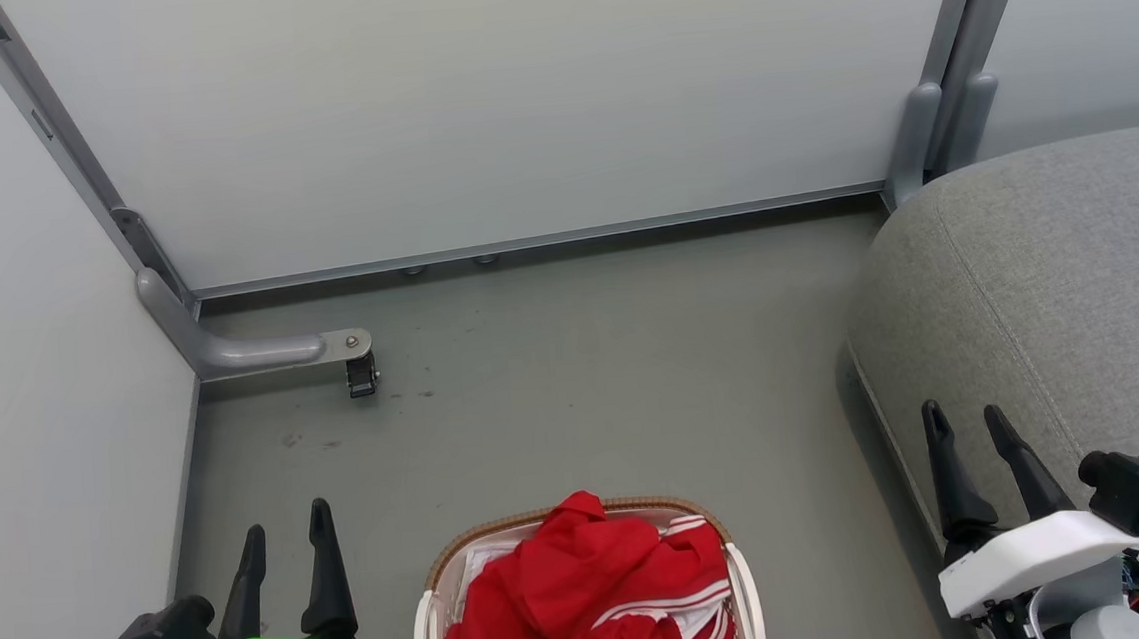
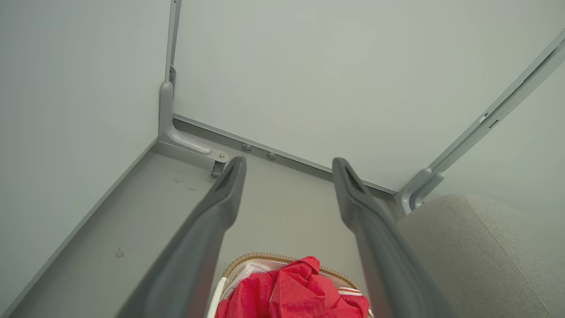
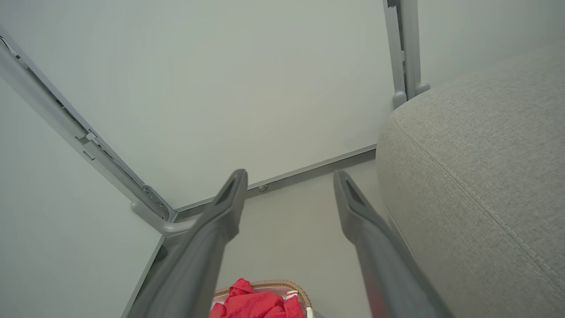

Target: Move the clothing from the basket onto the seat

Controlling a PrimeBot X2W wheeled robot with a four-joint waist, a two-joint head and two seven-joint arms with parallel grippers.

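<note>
Left gripper (image 1: 286, 520): seen at 7 o'clock in the head view. Its two long dark fingers are spread wide and nothing is held between them. A green housing is seen behind them.
Right gripper (image 1: 963, 410): seen at 4 o'clock, over the near edge of the seat. Its two dark fingers are likewise spread wide, with nothing gripped. Its housing is white.
Basket (image 1: 423, 620): one, set on the floor at 6 o'clock between the two grippers. It is oval, with cream-white plastic walls, a brown woven-look rim and a white liner.
Clothing (image 1: 568, 585): heaped inside the basket and crumpled above the rim. The fabric is soft and red, with white panels and thin stripes at its 3 o'clock side. The number of garments cannot be told.
Floor (image 1: 582, 359): grey, smooth and matte, with faint dark scuffs towards 10 o'clock.
Seat (image 1: 1058, 275): one, at 3 o'clock, near the basket but apart from it. It is covered in grey woven fabric, with a rounded edge and a stitched seam.
Panel feet: one curved grey foot (image 1: 251, 354) with a small caster at 10 o'clock, and two rounded grey posts (image 1: 918, 140) at 1 o'clock.
Wall panels (image 1: 474, 106): three, pale and smooth, joined by grey metal frames. The space is enclosed by them from 9 to 2 o'clock.
</note>
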